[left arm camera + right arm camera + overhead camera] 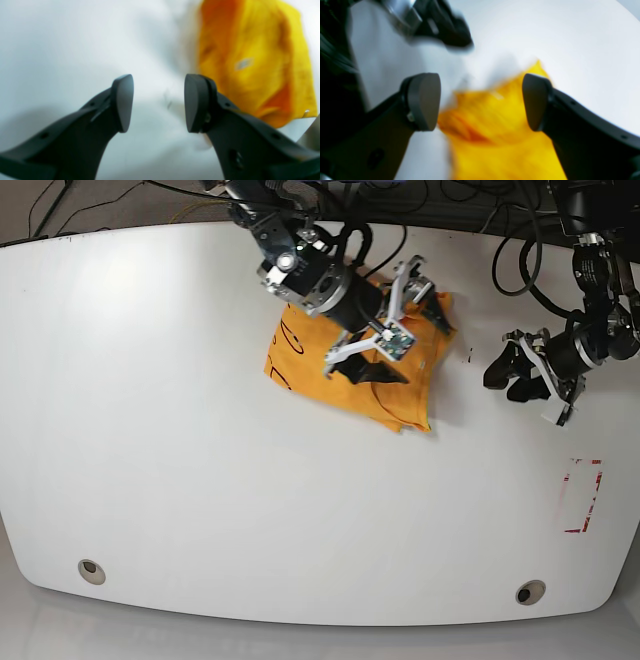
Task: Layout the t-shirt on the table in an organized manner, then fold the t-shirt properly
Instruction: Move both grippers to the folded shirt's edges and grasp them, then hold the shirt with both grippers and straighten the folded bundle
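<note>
The orange-yellow t-shirt (pixel 300 345) lies roughly folded in a bundle at the back middle of the white table (pixel 180 430). My right gripper (pixel 395 340) hangs open well above the shirt. In the right wrist view its fingers (pixel 425 100) stand wide apart over blurred cloth (pixel 495 130), holding nothing. My left gripper (pixel 510 375) is open and empty over bare table, to the right of the shirt in the base view. In the left wrist view the left gripper (pixel 158 102) is open over the white top, with the shirt (pixel 250 62) beyond its right finger.
A red-outlined rectangle (pixel 583 496) is marked at the right of the table. Two grey grommet holes (pixel 91 570) (pixel 530 591) sit near the front edge. Cables (pixel 520 240) run along the back edge. A blurred dark arm part (pixel 440 25) shows in the right wrist view.
</note>
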### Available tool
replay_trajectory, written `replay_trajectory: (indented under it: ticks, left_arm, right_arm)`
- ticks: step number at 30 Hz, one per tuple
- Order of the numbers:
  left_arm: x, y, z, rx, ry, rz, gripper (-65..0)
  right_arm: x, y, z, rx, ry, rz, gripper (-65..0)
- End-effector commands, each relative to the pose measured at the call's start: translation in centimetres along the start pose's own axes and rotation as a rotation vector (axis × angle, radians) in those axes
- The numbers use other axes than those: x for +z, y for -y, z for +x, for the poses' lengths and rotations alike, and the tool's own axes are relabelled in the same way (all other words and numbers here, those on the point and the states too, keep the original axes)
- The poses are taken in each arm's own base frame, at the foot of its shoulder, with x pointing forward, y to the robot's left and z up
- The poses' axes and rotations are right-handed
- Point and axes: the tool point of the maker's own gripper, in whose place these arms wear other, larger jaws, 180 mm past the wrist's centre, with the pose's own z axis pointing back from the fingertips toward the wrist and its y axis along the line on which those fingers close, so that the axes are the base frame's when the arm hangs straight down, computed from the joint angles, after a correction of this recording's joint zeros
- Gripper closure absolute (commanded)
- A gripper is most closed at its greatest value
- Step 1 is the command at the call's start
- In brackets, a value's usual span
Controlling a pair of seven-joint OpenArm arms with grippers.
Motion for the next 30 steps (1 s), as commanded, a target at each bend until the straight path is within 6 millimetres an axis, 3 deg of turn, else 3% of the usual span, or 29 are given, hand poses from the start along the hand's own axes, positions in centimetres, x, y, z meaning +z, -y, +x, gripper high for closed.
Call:
replay_trajectory:
  ticks: [1, 2, 4, 12, 15, 21, 25, 30]
  left_arm:
    - [0.3, 2.1, 2.9, -0.110, 0.050, -0.037, -30.6]
    - [-0.4, 3.9, 3.1, -0.172, 0.029, -0.071, -30.6]
    - [-1.1, 5.4, 2.9, -0.238, -0.004, -0.091, -30.6]
    - [-4.3, 8.6, 0.8, -0.394, -0.105, -0.071, -30.6]
    - [-5.2, 9.6, -0.3, -0.426, -0.132, -0.064, -28.2]
    - [-6.2, 11.1, -2.8, -0.476, -0.177, -0.064, -16.8]
    - [-6.8, 12.2, -3.7, -0.498, -0.185, -0.063, -16.4]
    - [-7.7, 12.1, -5.2, -0.489, -0.228, -0.050, -16.4]
  right_arm:
    - [0.8, 1.5, 0.7, -0.012, 0.037, -0.042, -48.7]
    - [1.2, 2.8, -0.1, -0.015, 0.021, -0.067, -48.2]
    - [1.9, 4.5, -0.7, -0.028, 0.009, -0.104, -45.3]
    - [4.7, 10.6, -2.4, -0.075, -0.006, -0.202, -19.8]
    - [4.9, 11.5, -3.5, -0.090, -0.033, -0.198, -11.7]
    - [4.0, 13.1, -5.4, -0.121, -0.082, -0.196, -11.1]
    - [3.5, 13.6, -7.0, -0.127, -0.121, -0.185, -10.9]
    - [2.5, 13.5, -9.0, -0.130, -0.139, -0.134, -10.6]
